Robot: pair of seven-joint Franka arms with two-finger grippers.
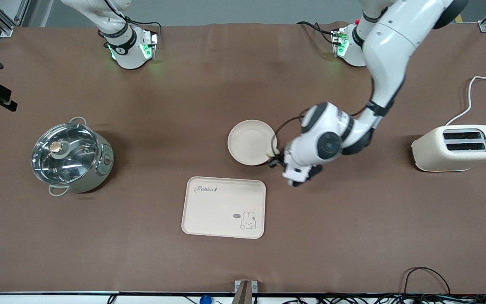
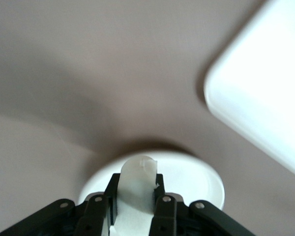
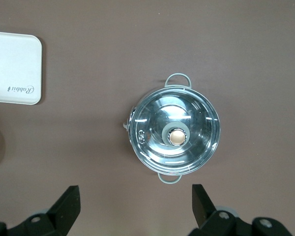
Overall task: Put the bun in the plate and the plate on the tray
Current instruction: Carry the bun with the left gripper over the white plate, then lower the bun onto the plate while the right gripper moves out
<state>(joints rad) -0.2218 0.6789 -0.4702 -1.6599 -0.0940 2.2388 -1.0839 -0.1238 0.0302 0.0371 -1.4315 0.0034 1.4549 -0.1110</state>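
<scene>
The plate (image 1: 250, 141) lies mid-table with nothing inside it. The tray (image 1: 224, 207) with "Rabbit" lettering lies nearer to the front camera than the plate. My left gripper (image 1: 275, 158) is at the plate's rim on the side toward the left arm's end. It is opening around the bun (image 2: 137, 182), a pale lump between the fingers, with the plate (image 2: 204, 179) right under it and the tray (image 2: 265, 98) close by. The bun shows as a small cream bit at the rim (image 1: 275, 149). My right gripper (image 3: 135, 204) is open and empty, high over the table, and waits at the left edge of the front view.
A steel pot with a glass lid (image 1: 71, 157) stands toward the right arm's end and also shows in the right wrist view (image 3: 173, 130). A cream toaster (image 1: 456, 147) with a white cable stands toward the left arm's end.
</scene>
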